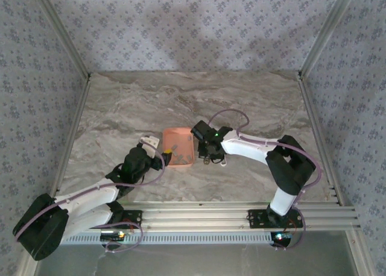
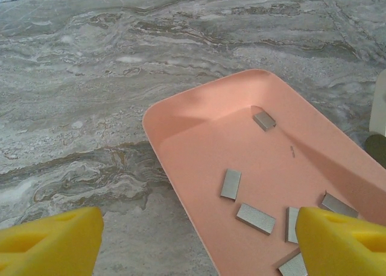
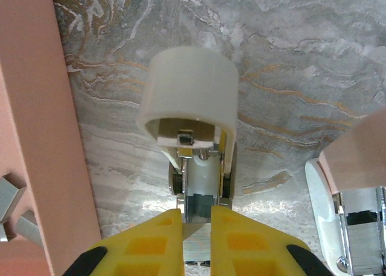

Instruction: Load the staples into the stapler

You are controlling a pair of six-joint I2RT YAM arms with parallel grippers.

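Note:
Several grey staples (image 2: 231,184) lie loose in the salmon-orange tray (image 2: 205,131); two more staples (image 3: 9,194) peek out at its edge in the right wrist view. My left gripper (image 2: 199,246) hangs open and wide over the tray's near left rim, holding nothing. Just right of the tray (image 1: 178,146), my right gripper (image 3: 197,219) is shut on a grey strip of staples, holding it at the stapler's metal rail below the white rounded cap. From above, the right gripper (image 1: 208,156) sits over the stapler (image 1: 214,161), and the left gripper (image 1: 154,147) is at the tray's left side.
A white and chrome piece with a pinkish top (image 3: 353,216) lies on the marble table (image 3: 289,59) right of the stapler. Patterned walls and metal rails (image 1: 72,137) fence the table. Bare marble (image 2: 90,77) stretches behind and left of the tray.

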